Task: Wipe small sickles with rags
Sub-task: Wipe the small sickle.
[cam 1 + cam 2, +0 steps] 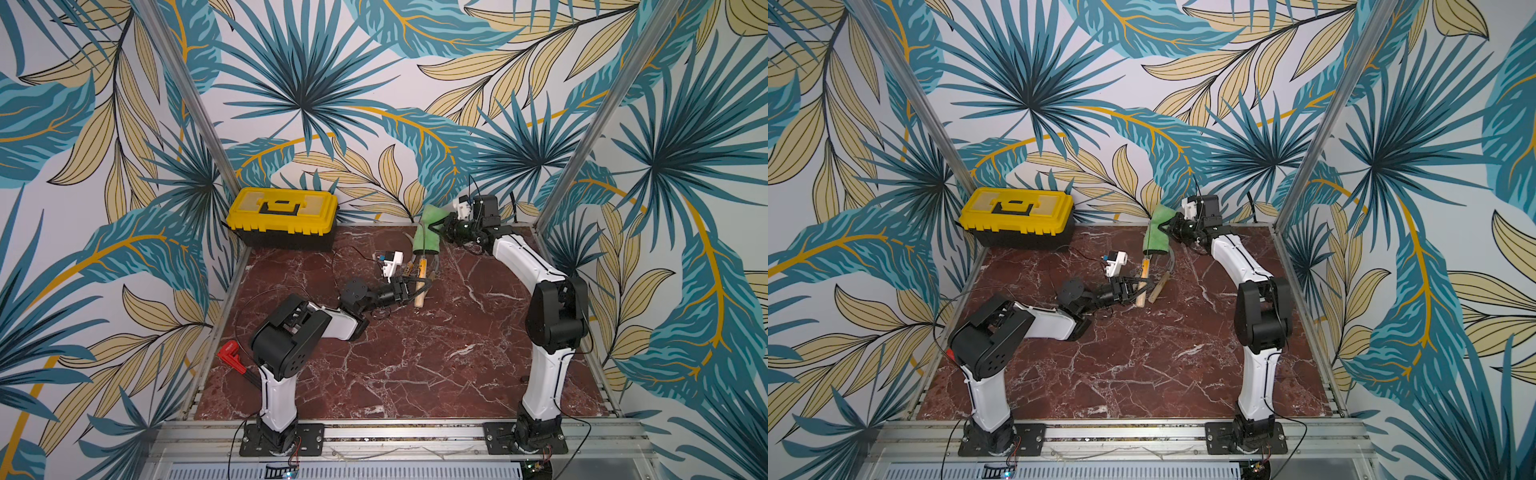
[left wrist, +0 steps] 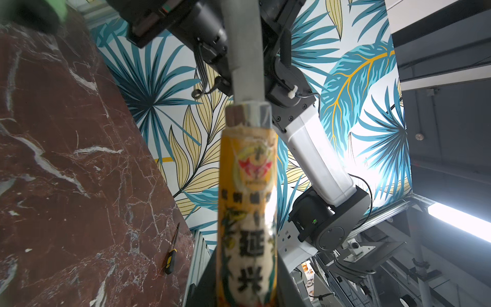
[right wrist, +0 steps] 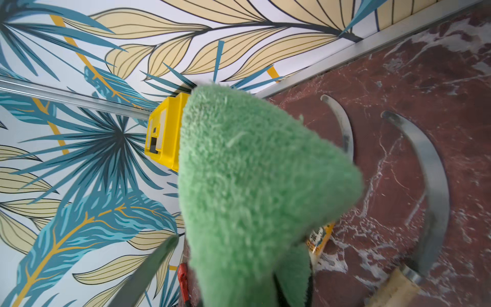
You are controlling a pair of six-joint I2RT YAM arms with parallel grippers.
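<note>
A red-handled item (image 1: 227, 350) lies at the left edge of the red marble surface (image 1: 415, 374). Behind it, in the back corner, sits a yellow toolbox (image 1: 282, 212) with a black bottom. No words on it can be read.

Near the middle, the left tool (image 1: 419, 286) is closed tight on the pale wood handle of one small sickle (image 1: 423, 269). Up close, its orange-yellow label (image 2: 247, 212) shows a red and yellow badge and black Chinese signs. Two big ones look like 延 and 兴. The small ones are too blurry.

The green fuzzy rag (image 1: 426, 235) hangs behind the blade of that sickle, which shows as a thin grey strip in both top views.

A second sickle (image 3: 342, 127) and a third sickle (image 3: 427, 172) lie flat on the surface beside the rag. Their curved grey blades are near each other but apart. An orange label (image 3: 320, 236) peeks out from behind the rag. Its black writing is too small to read.

The right tool (image 1: 437, 226) pinches the rag from the right side.
</note>
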